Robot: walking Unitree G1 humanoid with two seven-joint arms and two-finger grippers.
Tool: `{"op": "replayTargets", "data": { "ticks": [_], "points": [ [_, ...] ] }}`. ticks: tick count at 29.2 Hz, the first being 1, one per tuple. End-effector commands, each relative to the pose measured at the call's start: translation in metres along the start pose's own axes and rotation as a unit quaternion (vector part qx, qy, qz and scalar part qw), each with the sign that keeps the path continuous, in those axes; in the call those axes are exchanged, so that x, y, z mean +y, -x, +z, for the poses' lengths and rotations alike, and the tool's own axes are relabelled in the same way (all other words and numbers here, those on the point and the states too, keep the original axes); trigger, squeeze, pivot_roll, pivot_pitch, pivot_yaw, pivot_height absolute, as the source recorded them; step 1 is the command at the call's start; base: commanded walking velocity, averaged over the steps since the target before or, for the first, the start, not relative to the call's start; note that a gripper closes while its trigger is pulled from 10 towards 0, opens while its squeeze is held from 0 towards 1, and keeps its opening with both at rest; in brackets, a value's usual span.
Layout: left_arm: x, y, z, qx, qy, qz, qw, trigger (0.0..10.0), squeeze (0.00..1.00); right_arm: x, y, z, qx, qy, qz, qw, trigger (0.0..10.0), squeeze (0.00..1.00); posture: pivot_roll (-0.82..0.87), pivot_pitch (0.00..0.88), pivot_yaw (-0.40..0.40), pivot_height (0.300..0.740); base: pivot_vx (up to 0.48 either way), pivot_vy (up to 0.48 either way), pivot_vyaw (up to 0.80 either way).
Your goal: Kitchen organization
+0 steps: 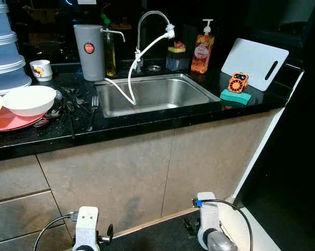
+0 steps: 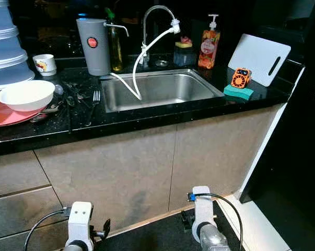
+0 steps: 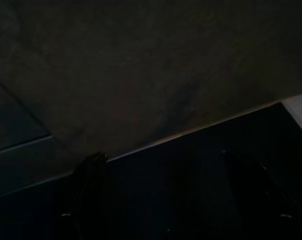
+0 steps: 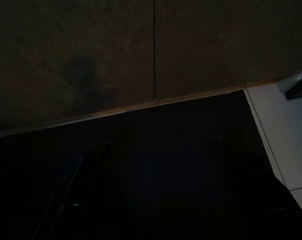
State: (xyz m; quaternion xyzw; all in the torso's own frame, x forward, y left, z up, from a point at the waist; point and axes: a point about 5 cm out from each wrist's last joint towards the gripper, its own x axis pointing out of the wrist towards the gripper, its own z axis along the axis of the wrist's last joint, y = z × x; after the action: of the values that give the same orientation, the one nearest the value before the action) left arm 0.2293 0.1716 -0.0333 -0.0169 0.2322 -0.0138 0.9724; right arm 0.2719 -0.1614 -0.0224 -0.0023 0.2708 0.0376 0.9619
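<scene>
Both hands hang idle below the bench, left hand (image 3: pixel 176 200) and right hand (image 4: pixel 161 195), fingers apart. White bowl (image 1: pixel 30 99) rests on pink plate (image 1: pixel 11 120) at the bench's left edge. Likely ceramic: rigid, slippery, fragile. Grip the rim.

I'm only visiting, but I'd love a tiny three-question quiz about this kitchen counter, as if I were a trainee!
1. True or false: the white bowl sits inside the sink.
2. What lies under the small orange gadget: A) a green sponge, B) a red plate, C) a fork?
3. Fill in: the white cutting board leans at the counter's ___ end, from the robot's side.

Key:
1. False; it rests on the red plate, left of the sink.
2. A, the green sponge.
3. Right.
</scene>
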Motion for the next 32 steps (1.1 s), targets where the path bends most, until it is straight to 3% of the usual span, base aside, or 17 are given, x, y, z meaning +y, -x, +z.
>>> {"op": "replayTargets", "data": {
  "ticks": [1,11,24,32],
  "points": [
    [-0.004,0.003,-0.004,0.002,0.010,0.000,1.000,10.0,0.00,0.001,0.002,-0.006,0.006,0.000,0.002,1.000,10.0,0.00,-0.03,0.004,-0.036,0.740,0.000,0.000,0.00],
    [-0.009,0.001,-0.003,-0.002,-0.001,-0.002,1.000,10.0,0.00,-0.004,0.004,-0.009,0.006,0.018,0.006,1.000,10.0,0.00,-0.04,0.000,-0.065,0.740,0.000,0.000,0.00],
    [-0.009,-0.004,0.005,-0.011,0.003,0.007,1.000,10.0,0.00,0.007,-0.001,0.006,-0.019,0.021,0.024,0.999,10.0,0.00,-0.04,0.000,-0.081,0.740,0.000,0.000,0.00],
    [-0.009,-0.007,0.030,-0.065,0.016,0.016,0.998,10.0,0.00,0.011,-0.007,0.037,-0.074,0.021,0.049,0.996,10.0,0.00,-0.04,0.000,-0.091,0.740,0.000,0.000,0.00]
  ]
}}
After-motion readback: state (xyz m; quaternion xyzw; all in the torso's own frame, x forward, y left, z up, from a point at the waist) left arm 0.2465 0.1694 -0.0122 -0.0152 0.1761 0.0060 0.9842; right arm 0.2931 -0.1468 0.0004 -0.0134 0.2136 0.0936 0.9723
